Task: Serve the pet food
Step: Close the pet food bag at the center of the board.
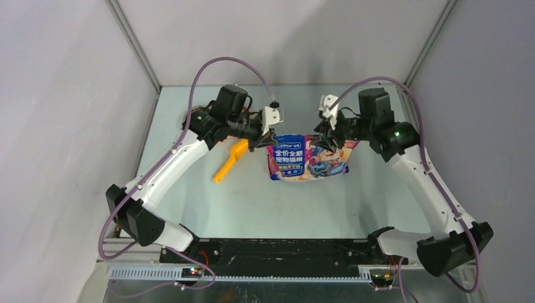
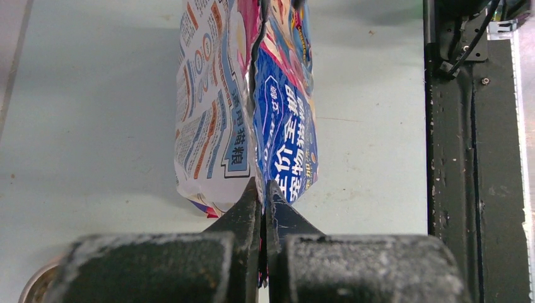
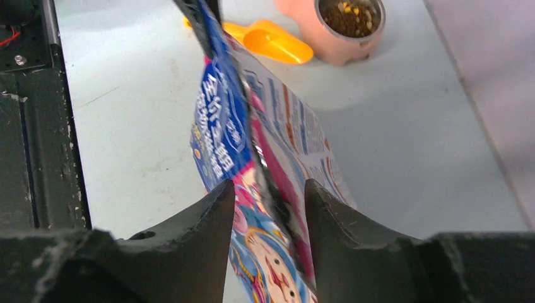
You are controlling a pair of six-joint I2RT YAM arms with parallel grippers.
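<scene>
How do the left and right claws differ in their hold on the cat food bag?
The left claw is pinched shut on the edge of the bag; the right claw stands parted, the edge between its jaws. The left claw holds the left top corner, the right claw straddles the top edge near its middle. Both meet the bag's top edge.
</scene>
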